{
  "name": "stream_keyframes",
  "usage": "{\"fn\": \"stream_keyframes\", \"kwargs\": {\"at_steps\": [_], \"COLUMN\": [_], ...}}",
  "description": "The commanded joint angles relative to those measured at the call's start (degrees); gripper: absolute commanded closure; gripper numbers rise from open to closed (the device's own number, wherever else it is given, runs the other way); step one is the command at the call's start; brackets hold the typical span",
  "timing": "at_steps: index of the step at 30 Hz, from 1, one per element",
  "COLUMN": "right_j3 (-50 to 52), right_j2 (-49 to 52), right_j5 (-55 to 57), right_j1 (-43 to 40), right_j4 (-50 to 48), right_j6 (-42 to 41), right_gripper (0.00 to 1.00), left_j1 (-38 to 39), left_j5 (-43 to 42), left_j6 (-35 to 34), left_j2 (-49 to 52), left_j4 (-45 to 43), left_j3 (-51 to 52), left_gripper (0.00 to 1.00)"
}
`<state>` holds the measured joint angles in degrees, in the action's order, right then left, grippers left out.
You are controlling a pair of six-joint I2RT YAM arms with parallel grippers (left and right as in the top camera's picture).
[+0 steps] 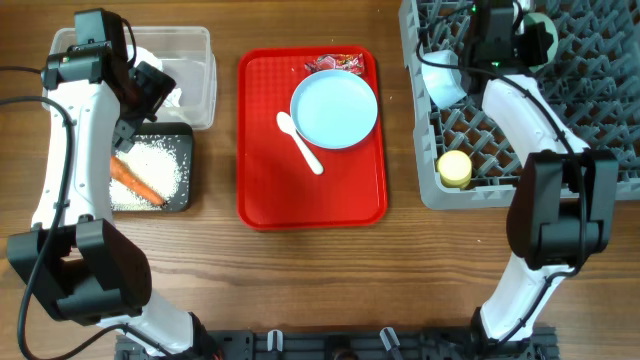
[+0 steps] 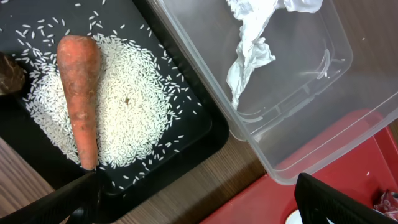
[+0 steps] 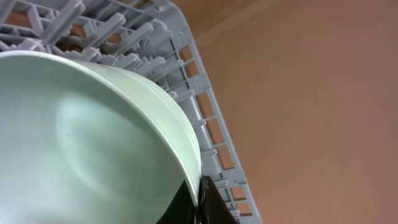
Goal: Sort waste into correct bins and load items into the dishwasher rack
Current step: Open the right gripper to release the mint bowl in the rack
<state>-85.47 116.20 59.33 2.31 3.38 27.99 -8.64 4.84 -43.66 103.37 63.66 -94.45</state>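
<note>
My right gripper (image 3: 200, 199) is clamped on the pale mint bowl (image 3: 93, 137), with the bowl's rim passing between my fingers. It holds the bowl above the grey dishwasher rack (image 3: 208, 112), near one of the rack's edges. My left gripper (image 2: 198, 190) hangs with its fingers apart and empty, over the line where the black tray (image 2: 205, 134) meets the clear tub (image 2: 298, 124).

The risk, as I judge it, is on the right. A thin pinch on a smooth rim could let the bowl swing or slip. If I lower it onto the peg tips rather than between the rows, it may rock out when I let go.

The bowl is tipped nearly on edge, with its hollow facing my wrist camera. Being round, it has no long axis. The white spoon (image 1: 300, 142) on the red tray (image 1: 262, 150) does have one. It lies diagonally, scoop toward the far left and handle toward the near right.
</note>
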Motion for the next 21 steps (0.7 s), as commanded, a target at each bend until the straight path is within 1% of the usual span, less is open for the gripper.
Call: {"fn": "stream_keyframes", "kwargs": {"at_steps": [1, 7, 12, 13, 15, 18, 21], "right_j3": [1.3, 1.3, 1.3, 1.3, 1.3, 1.3, 1.3], "right_j2": [1.0, 1.0, 1.0, 1.0, 1.0, 1.0, 1.0], "right_j5": [-3.6, -4.2, -5.6, -5.9, -5.9, -5.9, -5.9], "right_j1": [-0.1, 0.7, 0.8, 1.0, 1.7, 3.2, 5.4], "right_j4": [0.8, 1.0, 1.3, 1.6, 2.8, 5.2, 7.4], "right_j6": [-5.6, -5.0, -6.7, -6.7, -6.5, -5.8, -5.0], "right_gripper": [0.96, 0.96, 0.95, 0.92, 0.83, 0.73, 0.56], "left_j1": [0.1, 0.1, 0.1, 0.1, 0.1, 0.1, 0.1], "left_j5": [0.6, 0.6, 0.6, 0.6, 0.6, 0.6, 0.6], "left_j6": [-0.7, -0.7, -0.7, -0.7, -0.7, -0.7, -0.7], "left_j2": [-1.6, -1.6, -1.6, -1.6, -1.6, -1.6, -1.6], "left_j4": [0.1, 0.1, 0.1, 0.1, 0.1, 0.1, 0.1], "left_j3": [-0.1, -0.1, -0.1, -0.1, -0.1, -0.1, -0.1], "left_gripper": [0.00, 0.00, 0.00, 0.00, 0.00, 0.00, 0.00]}}
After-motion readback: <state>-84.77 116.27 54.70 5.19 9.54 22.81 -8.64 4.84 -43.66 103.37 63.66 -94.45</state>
